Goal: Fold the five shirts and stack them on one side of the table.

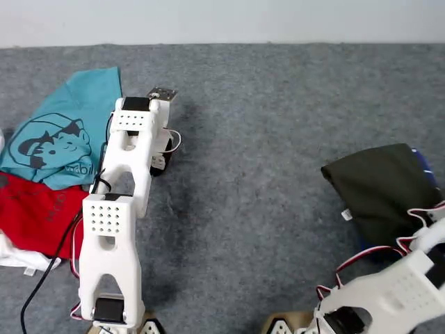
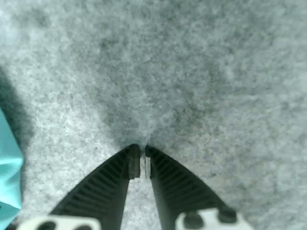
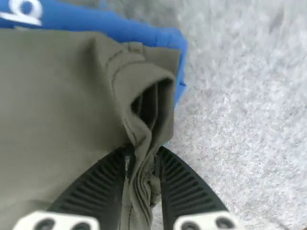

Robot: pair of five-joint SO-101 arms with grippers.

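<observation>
Olive shirt [image 1: 379, 184] — its folded edge clamped in the right gripper [image 3: 142, 165]. We place the teal shirt [image 1: 69, 104] well apart from it, nearer the left gripper [image 2: 140, 160] — closed, empty.

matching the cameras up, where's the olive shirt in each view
high view: olive shirt lies folded at the picture's right, on a blue shirt.
left wrist view: grey mat and a teal shirt edge.
right wrist view: olive shirt spreads ahead of the right claw, which pinches its fold.
shared landmark: the blue shirt peeking out beneath it.
</observation>
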